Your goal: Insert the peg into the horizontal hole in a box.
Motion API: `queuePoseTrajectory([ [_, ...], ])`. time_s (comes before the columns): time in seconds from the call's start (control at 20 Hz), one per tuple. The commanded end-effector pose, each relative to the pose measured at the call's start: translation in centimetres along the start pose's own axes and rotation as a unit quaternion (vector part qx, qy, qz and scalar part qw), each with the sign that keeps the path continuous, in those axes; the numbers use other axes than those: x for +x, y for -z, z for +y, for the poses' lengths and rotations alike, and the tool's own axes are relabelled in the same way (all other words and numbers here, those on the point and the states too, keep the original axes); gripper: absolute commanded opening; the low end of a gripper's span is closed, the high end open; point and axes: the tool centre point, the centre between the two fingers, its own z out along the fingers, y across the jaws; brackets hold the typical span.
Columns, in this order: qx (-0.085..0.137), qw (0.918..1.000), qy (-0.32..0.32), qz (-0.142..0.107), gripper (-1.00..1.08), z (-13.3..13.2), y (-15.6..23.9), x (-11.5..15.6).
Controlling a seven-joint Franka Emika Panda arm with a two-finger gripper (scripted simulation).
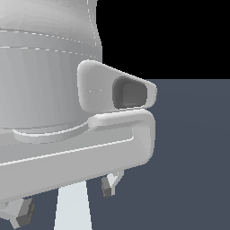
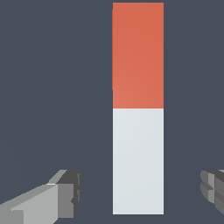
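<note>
Peg (image 2: pixel 138 108) first: it lies flat on the dark floor (image 2: pixel 52 87), half orange-red and half pale, and the wrist view looks straight down its long side. The gripper (image 2: pixel 140 190) hangs above the pale half with its jaws spread wide, one finger (image 2: pixel 61 197) on each side of the bar and both well clear of it, gripping nothing. That straddle looks deliberate: fingers set across the narrow width can close on two flat, parallel faces, and taking the pale end leaves the orange-red end free, presumably as the tip that goes in.

In the exterior view the arm's pale casing fills most of the frame (a poor angle for this job). Only the two dark fingertips (image 1: pixel 109 184) and a strip of the pale bar (image 1: pixel 72 207) show beneath it. How high the fingers stand over the bar is hard to judge from either view; they seem to sit above it, not yet beside it.

Neither the box nor its hole appears in either view, so their position cannot be given. By my reading the task is at its start, with the grasp yet to come.
</note>
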Motion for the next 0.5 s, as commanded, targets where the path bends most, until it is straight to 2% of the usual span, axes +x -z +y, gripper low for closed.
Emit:
queuePoseTrajectory([
  [0.0,0.000,1.0000,0.000,0.000,1.00,-0.1,-1.1,0.0],
  [0.45,0.000,1.0000,0.001,0.000,1.00,0.0,-4.0,0.0],
])
